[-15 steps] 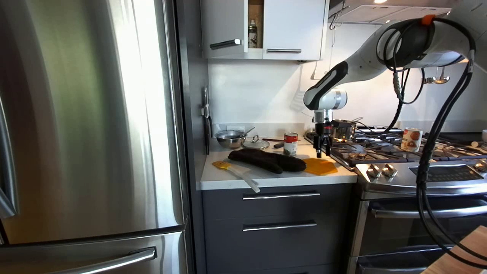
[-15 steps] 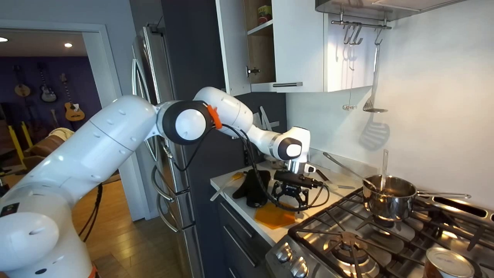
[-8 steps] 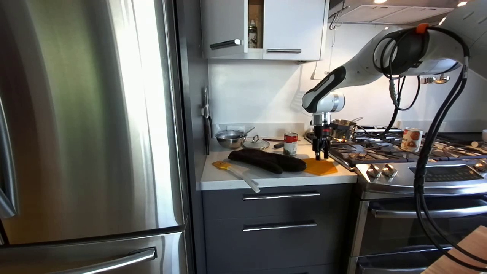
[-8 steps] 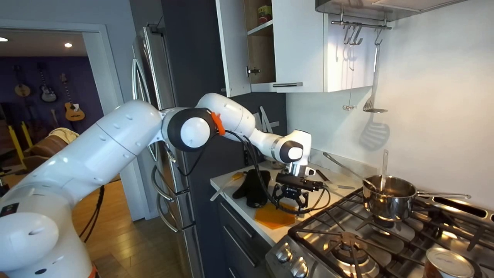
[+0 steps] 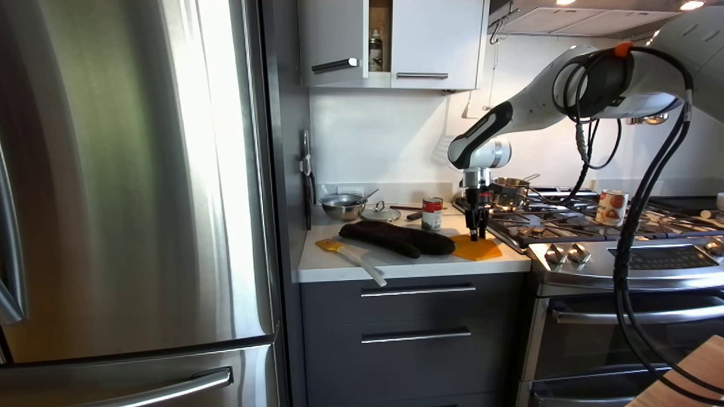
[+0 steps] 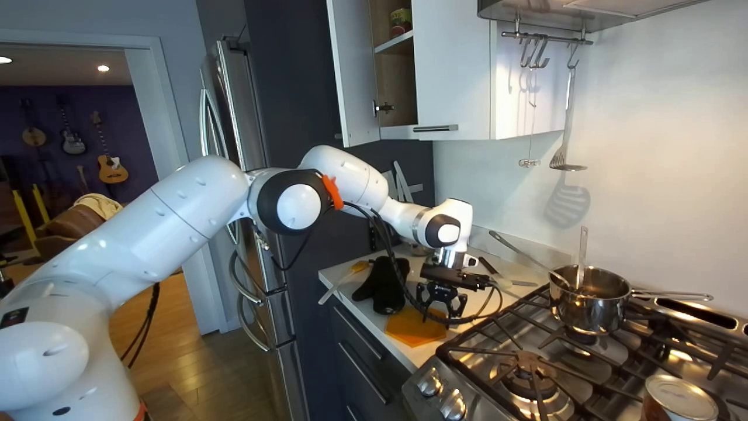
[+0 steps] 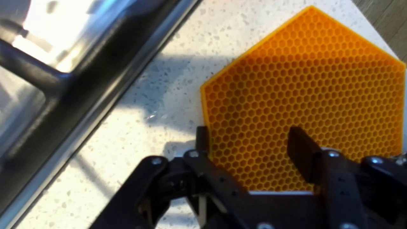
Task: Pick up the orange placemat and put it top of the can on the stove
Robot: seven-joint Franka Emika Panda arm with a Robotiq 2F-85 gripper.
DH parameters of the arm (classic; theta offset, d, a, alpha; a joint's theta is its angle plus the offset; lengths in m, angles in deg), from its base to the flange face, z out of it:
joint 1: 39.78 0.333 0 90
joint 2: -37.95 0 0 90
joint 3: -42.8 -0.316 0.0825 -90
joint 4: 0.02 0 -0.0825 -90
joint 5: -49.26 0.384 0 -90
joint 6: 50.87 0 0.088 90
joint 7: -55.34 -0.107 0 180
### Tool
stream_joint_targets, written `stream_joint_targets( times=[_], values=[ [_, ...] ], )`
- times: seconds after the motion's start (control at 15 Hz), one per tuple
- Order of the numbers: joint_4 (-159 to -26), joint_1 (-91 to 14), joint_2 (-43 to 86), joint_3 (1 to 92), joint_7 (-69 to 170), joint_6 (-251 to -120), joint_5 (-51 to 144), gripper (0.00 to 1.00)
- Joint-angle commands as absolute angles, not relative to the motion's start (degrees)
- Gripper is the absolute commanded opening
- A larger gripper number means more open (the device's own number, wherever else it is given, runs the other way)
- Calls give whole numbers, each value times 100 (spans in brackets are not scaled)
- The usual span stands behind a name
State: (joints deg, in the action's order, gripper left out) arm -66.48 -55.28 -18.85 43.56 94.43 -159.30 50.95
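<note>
**Now then: fingers parted at the rim of the orange placemat**

So this is the pick-up, and by my reading we're lining up before the grasp. The placemat lies flat on the bench, near its front edge and by the corner next to the stove, with a dark mitt just beside it on the side away from the burners. The fingers stand wide, holding nothing! In the wrist view one tip sits at the placemat's stove-side rim, the other above its honeycomb face; contact, I can't call.

Next move? Get that outer tip low against the bench and under the rim, I'd say, then squeeze; anything this thin could skid or buckle. After that it's all carrying: up, off the bench's stove-side edge, across to the can standing on the stove, and down flat on top.
</note>
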Motion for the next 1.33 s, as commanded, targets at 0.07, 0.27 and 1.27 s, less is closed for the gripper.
stream_joint_targets(
  times=[0.07, 0.27, 1.27],
  values=[
    [-6440, -5621, -2003, 4204, 9697, -15739, 5073, 59],
    [-6421, -5643, -1987, 4166, 9821, -15731, 5110, 59],
    [-6365, -5645, -2134, 4082, 9819, -16454, 5142, 41]
  ],
)
